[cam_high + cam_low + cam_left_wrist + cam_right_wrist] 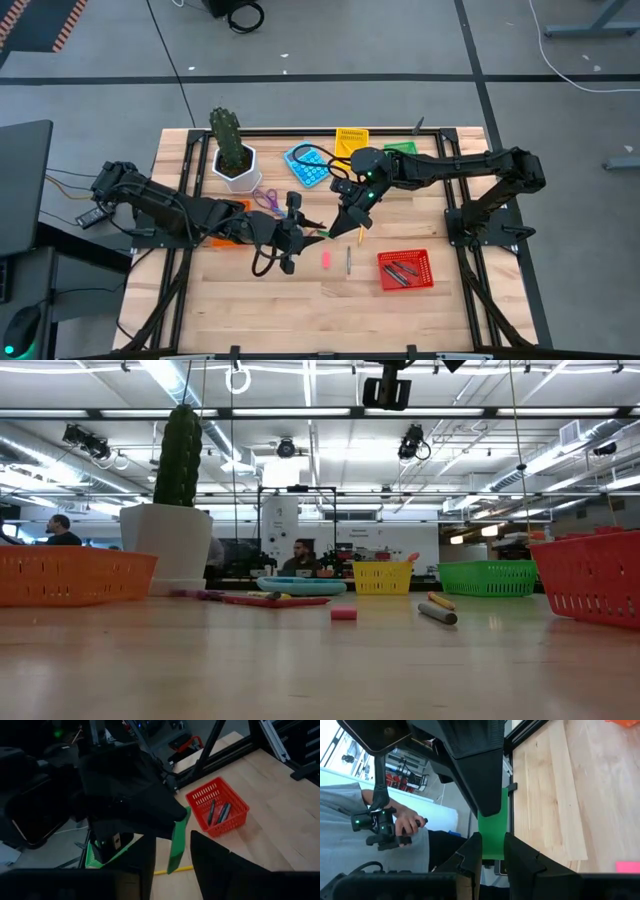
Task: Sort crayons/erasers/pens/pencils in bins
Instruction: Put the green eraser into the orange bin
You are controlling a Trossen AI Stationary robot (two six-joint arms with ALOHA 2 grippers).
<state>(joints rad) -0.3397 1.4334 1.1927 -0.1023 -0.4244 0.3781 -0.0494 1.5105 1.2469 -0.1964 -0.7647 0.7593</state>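
While the two arms meet above the middle of the surface [250,300], a green eraser [493,832], a flat strip, hangs between them, its long axis running pincer to pincer. Right pincer [492,851] pinches one end; left pincer [171,851] spread around the other. Pink eraser [325,259] lies just beside a pen [348,261]; red bin [405,270] to the right holds pens.

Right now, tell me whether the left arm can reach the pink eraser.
Probably yes, though not freely: the pink eraser lies on bare wood close by the left end effector, nothing between, but that end effector is at the green eraser held by the right end effector.
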